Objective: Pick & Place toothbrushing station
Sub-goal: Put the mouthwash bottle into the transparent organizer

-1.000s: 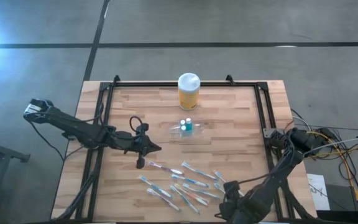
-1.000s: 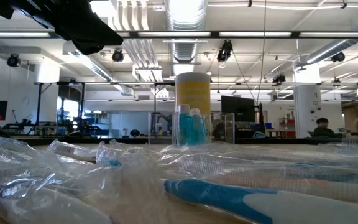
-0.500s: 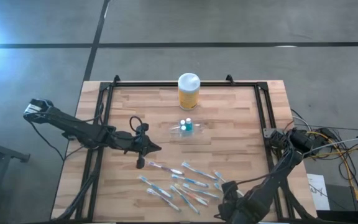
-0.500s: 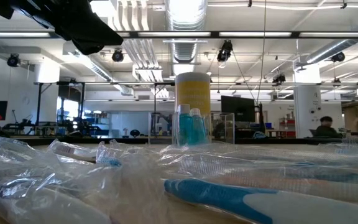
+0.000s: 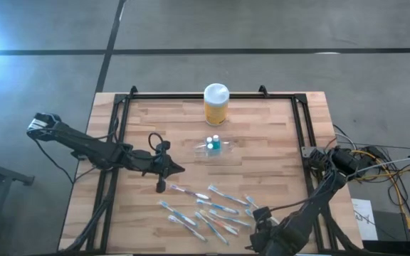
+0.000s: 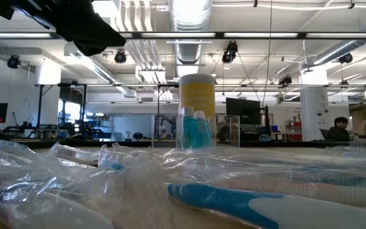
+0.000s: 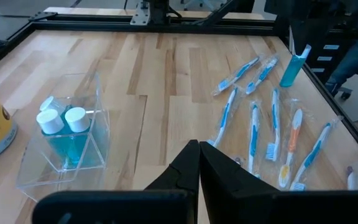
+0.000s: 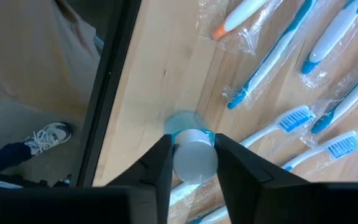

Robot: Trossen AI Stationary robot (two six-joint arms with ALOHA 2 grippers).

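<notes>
Right claw [image 8: 191, 155] at the desk's [image 5: 262, 135] near edge grips a white-capped blue tube [image 8: 194, 160] among wrapped toothbrushes [image 5: 216, 210]. Left claw [image 7: 199, 163] hovers with fingers pressed together. Toothbrushing station [image 5: 212, 146] sits mid-desk before the yellow jar [image 5: 216, 104].

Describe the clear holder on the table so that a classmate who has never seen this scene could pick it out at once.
Start at the tall yellow jar at the far edge of the wooden table. Just in front of it stands a small see-through plastic holder. Unlike the wrapped toothbrushes strewn nearer the front, it is boxy and holds blue tubes with white caps.
</notes>
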